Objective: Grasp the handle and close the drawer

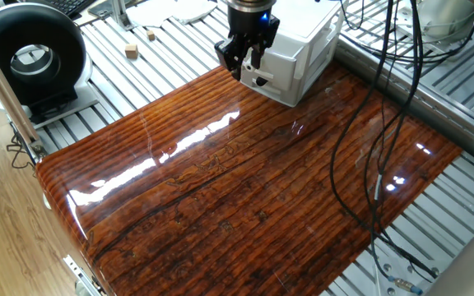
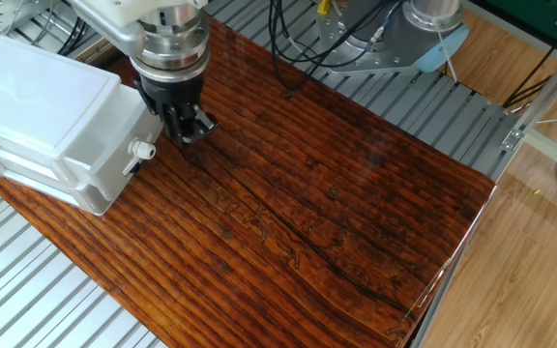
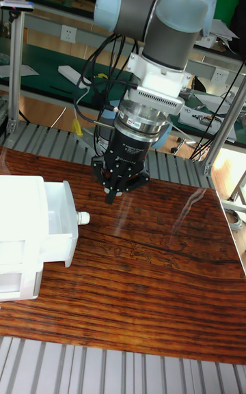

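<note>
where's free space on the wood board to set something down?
Most of the wood board is bare: everything from the cabinet out to the near edge, bordered by slatted metal. The hanging cables cross one side. Crowded only at the far corner, where the gripper hangs beside the drawer and handle.

Glossy dark wood-grain tabletop point(image 1: 245, 189), smooth white plastic cabinet point(image 2: 37, 106), ribbed matt metal bench point(image 2: 27, 290) beneath.

Arm upright, gripper point(image 2: 188, 127) down (fingers point(image 3: 111, 193) pressed together).
</note>
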{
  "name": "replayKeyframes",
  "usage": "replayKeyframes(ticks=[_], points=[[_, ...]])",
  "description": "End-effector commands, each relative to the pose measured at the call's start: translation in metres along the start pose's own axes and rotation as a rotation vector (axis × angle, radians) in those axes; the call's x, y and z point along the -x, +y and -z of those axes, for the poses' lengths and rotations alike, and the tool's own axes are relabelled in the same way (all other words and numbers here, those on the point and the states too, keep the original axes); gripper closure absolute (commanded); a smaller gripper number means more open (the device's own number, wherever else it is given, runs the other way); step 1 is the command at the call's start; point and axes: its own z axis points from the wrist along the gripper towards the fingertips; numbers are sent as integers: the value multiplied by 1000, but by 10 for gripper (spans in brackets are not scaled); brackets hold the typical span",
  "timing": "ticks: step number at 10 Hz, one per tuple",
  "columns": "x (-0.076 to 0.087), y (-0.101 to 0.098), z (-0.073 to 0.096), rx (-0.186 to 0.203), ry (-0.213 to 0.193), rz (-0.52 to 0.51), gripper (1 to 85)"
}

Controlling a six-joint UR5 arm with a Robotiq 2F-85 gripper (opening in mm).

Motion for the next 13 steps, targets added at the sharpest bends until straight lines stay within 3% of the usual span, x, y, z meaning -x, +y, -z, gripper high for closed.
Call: replayKeyframes(ticks=[1,2,3,4,6,7,9,10,11,13], points=[[6,-2,6,-6,-33,10,847],[3,1,10,0,-22,14,847],[8,-1,23,-4,-50,171,847],[11,10,30,18,-48,281,843],[27,3,35,-75,-49,660,753],[26,-7,36,-113,-23,822,733],[22,-24,35,-158,17,1077,700],[23,-29,33,-170,14,1153,683],[20,-31,29,-158,7,1203,660],[12,-30,20,-118,-22,1340,517]])
